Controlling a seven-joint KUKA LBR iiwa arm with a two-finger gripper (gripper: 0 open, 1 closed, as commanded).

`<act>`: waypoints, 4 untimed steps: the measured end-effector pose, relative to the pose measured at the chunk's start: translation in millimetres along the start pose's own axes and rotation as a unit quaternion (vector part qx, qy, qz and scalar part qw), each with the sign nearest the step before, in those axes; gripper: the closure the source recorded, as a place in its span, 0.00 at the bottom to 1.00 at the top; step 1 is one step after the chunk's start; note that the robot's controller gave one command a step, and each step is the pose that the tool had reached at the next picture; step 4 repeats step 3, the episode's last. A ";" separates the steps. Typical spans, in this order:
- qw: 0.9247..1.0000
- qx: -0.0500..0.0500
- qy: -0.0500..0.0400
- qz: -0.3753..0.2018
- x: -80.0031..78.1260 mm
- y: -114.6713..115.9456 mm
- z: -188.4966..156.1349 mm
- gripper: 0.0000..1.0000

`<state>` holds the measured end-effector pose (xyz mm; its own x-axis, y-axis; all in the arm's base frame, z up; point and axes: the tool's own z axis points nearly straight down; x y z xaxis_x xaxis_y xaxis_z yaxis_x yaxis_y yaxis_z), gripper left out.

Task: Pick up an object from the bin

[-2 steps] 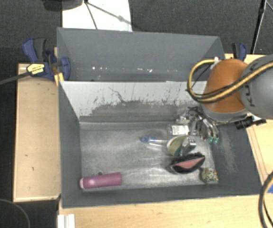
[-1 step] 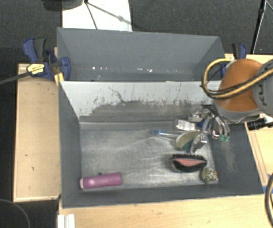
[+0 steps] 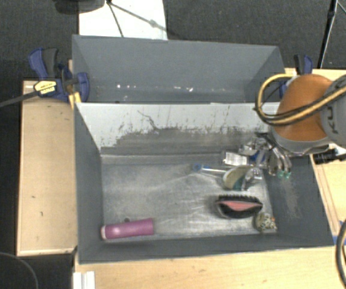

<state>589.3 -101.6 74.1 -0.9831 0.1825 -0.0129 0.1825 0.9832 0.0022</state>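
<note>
Look to 2 o'clock on the floor of the bin [image 3: 161, 197]: your gripper [image 3: 249, 168] hangs low there, reaching in from the right wall with the orange wrist cover [image 3: 299, 110] above and behind it. My read is that it sits this low and this close to the right-hand things because that cluster offers the nearest pick. Whether it is wide or narrow I cannot tell, since the metal blends into what lies beneath.

Right under it lies an olive-tan piece [image 3: 235, 176], small and rounded with a touch of teal at its lower edge. A pale blue stem [image 3: 206, 170] pokes out toward 9 o'clock, and whether the two are one thing is unclear. That piece looks like the likely target, though I see nothing clearly gripped.

Just toward 6 o'clock from it lies a black oval [image 3: 239, 207] with a pink middle. A speckled lump [image 3: 265, 223] sits by the corner at 4 o'clock. Well apart, at 8 o'clock, a pink cylinder [image 3: 128, 228] lies flat along the near wall.
</note>
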 end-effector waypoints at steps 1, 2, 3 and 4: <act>1.000 0.002 0.002 0.003 45.1 -30.1 -93.2 1.00; 1.000 0.001 0.007 0.004 103.2 -26.9 -77.1 1.00; 1.000 0.001 0.001 0.004 82.1 -27.7 -172.4 1.00; 1.000 0.001 0.001 0.004 82.1 -27.7 -172.4 1.00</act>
